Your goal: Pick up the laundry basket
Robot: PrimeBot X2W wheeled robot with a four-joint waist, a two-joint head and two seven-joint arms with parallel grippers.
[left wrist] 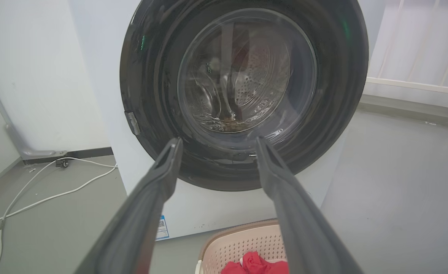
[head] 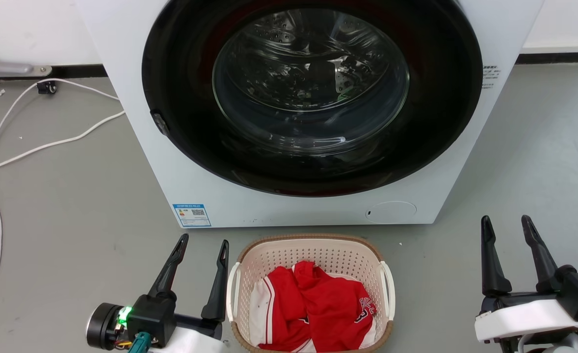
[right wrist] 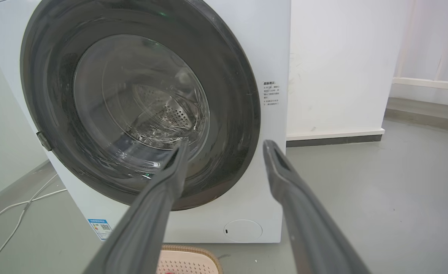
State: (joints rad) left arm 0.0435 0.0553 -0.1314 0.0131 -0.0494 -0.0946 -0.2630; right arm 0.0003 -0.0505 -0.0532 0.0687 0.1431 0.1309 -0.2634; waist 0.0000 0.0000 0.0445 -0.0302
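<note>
washing machine [head: 279, 211]: a white front loader with a glass door, straight ahead of both sets of fingertips.
laundry basket [head: 313, 239]: on the floor between the two grippers, at the foot of the machine.
red clothing [head: 318, 304]: heaped inside the basket.
progress: the basket is not yet gripped or lifted, so reaching in, taking hold and raising it all appear to be left.
left gripper [head: 205, 240]: fingers apart and empty, pointing forward; the inner finger is well above the basket's left handle [head: 231, 291], apparently not touching.
right gripper [head: 505, 219]: fingers spread and empty, pointing forward, well apart from the right handle [head: 390, 289].
</note>
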